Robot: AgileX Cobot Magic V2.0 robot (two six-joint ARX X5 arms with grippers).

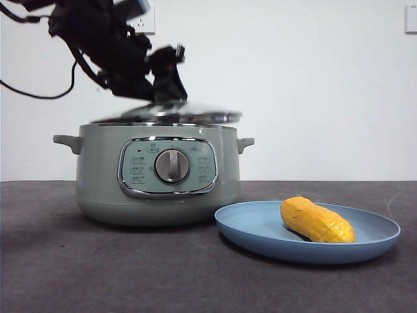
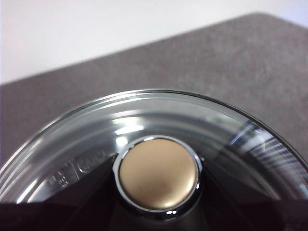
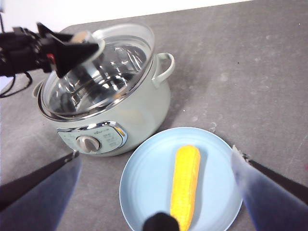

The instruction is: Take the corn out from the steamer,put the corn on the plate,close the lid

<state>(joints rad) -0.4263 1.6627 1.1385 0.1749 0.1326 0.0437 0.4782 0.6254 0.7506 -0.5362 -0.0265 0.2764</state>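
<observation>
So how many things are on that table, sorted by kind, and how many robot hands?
Pots: 1, the steamer
Lids: 1, the lid, held by its knob over the pot
Plates: 1, the plate
Corn cobs: 1, the corn, lying on the plate
Robot hands: 2, left hand, right hand
Total: 6

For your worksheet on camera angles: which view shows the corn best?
The right wrist view: the corn lies lengthwise on the plate. The front view shows it side-on; the left wrist view misses it.
</observation>
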